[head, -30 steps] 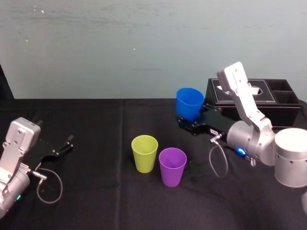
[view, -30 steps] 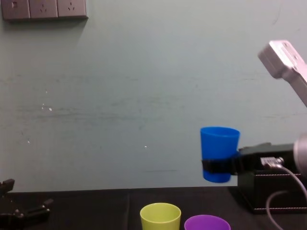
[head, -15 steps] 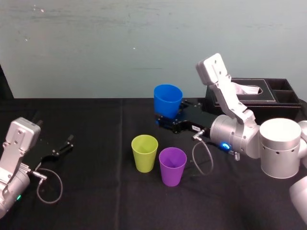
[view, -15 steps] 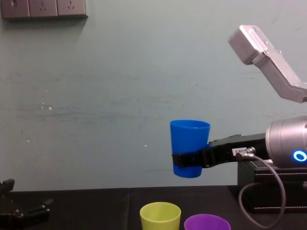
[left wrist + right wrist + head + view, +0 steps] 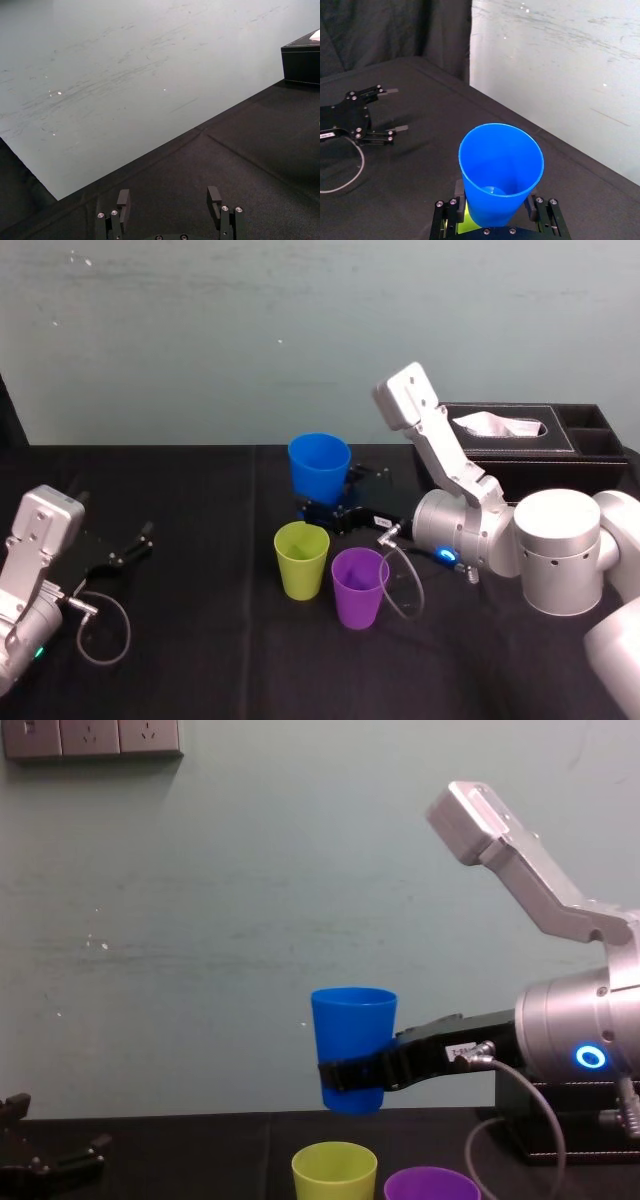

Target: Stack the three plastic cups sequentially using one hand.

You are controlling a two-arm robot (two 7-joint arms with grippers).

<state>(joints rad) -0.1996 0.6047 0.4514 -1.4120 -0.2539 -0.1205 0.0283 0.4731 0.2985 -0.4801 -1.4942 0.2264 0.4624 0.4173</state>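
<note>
My right gripper is shut on the blue cup, holding it upright in the air just above and behind the yellow-green cup. A sliver of yellow-green shows under the blue cup in the right wrist view. The purple cup stands upright on the black cloth, close to the right of the yellow-green one. My left gripper rests open at the table's left with nothing between its fingers.
A black tissue box stands at the back right behind my right arm. A black cloth covers the table in front of a pale green wall. A grey cable loops by the left arm.
My right gripper has carried the blue cup leftward and slightly lower, from near the tissue box to just above the yellow-green cup. The left arm has not moved.
</note>
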